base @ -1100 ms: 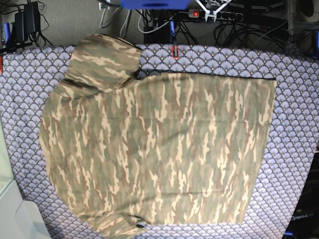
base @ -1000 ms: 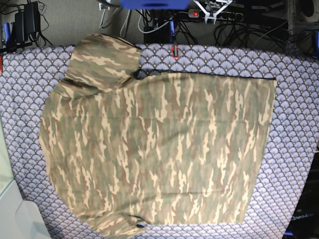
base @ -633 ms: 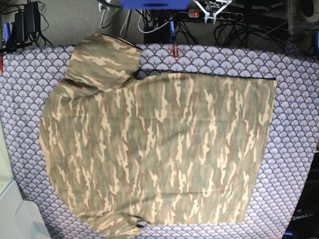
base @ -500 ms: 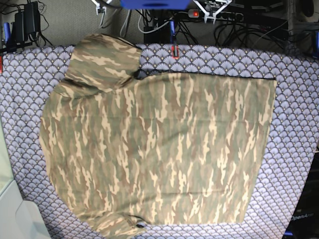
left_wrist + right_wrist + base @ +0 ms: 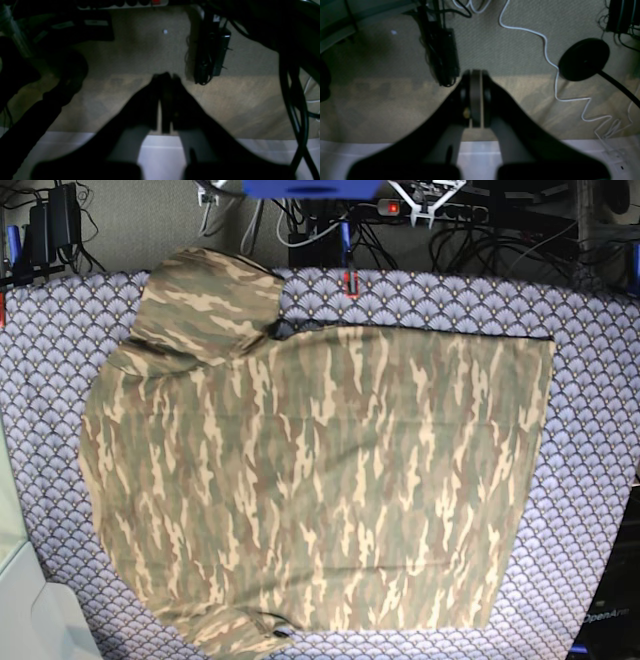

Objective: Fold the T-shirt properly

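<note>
Two grippers are visible, each through its own wrist camera; both also appear at the top edge of the base view.

Left wrist view: the left gripper [image 5: 165, 77] hangs over a carpeted floor [image 5: 140, 50], its dark fingers [image 5: 152, 95] pressed together with nothing between them. A black power adapter [image 5: 211, 55] with tangled cable lies just beyond and to one side of the tips. A pale surface edge [image 5: 262, 150] runs along the bottom of the view. The scene is dim and detail is poor.

Right wrist view: the right gripper [image 5: 476, 75] is likewise closed, finger pads [image 5: 463, 97] flat against each other and holding nothing. Beneath it lies the same kind of carpet, with a black power brick [image 5: 445, 55] just beside the tips, a white cable [image 5: 552, 62] snaking across the floor, and a round black base [image 5: 583, 58] near that cable.

Base view: the T-shirt [image 5: 320, 480], in camouflage print, lies spread flat on the purple scallop-patterned tablecloth [image 5: 590, 510], covering most of it. One sleeve [image 5: 205, 305] points toward the far edge of the table; the other reaches the near edge at the bottom of the view. The hem is the straight edge on the view's right. Cables and a power strip [image 5: 430, 208] sit on the floor behind the table.
</note>
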You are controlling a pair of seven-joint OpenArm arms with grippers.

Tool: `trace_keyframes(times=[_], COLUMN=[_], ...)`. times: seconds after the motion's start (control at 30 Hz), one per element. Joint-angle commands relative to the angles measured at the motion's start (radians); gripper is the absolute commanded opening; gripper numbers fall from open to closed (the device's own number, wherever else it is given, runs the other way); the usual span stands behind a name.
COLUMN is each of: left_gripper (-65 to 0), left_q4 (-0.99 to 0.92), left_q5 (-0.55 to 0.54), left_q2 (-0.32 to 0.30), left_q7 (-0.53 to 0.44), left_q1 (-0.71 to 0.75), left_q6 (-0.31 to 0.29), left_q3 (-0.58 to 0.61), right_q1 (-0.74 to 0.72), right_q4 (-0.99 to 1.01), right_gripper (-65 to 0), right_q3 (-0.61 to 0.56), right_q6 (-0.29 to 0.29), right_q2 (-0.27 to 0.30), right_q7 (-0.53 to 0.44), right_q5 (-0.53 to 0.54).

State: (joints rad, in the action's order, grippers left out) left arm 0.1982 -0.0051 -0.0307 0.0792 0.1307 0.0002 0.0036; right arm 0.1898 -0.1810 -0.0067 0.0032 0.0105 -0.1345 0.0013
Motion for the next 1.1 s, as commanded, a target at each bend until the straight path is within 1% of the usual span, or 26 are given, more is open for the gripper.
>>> trace_keyframes(times=[0.0,0.17,0.37,0.63,0.77,0.87,1.07], left_gripper=[-64.6,-64.6,-64.6,-64.6,-64.6,-64.6,-64.6], left_q4=[0.002,0.004,0.016,0.218,0.314,0.353,0.510], left_q5=[-0.002,-0.002,-0.002,-0.002,-0.002,-0.002,-0.002], left_q2=[-0.002,-0.005,-0.005,-0.007,-0.031,-0.035,-0.053], left_q7=[0.000,-0.002,-0.002,0.003,0.006,0.006,0.006], left_q1=[0.005,0.007,0.002,0.070,0.106,0.142,0.238], left_q6=[0.002,0.002,-0.001,-0.002,-0.002,-0.002,0.002], left_q3=[-0.001,-0.001,-0.003,-0.001,-0.001,-0.001,-0.001], right_q1=[0.015,0.081,0.084,0.083,0.112,0.150,0.231], right_q4=[-0.036,-0.176,-0.185,-0.200,-0.269,-0.343,-0.507], right_gripper=[-65.0,-65.0,-65.0,-65.0,-65.0,-65.0,-65.0], right_q3=[0.003,0.003,0.003,0.003,0.003,0.001,0.003], right_q6=[0.005,0.005,0.005,0.005,0.005,0.005,0.005], right_q2=[-0.001,-0.005,-0.010,0.001,0.018,0.029,0.032], right_q7=[-0.009,-0.007,-0.001,-0.007,-0.007,-0.007,-0.007], right_q5=[0.004,0.004,0.004,0.004,0.004,0.004,0.004])
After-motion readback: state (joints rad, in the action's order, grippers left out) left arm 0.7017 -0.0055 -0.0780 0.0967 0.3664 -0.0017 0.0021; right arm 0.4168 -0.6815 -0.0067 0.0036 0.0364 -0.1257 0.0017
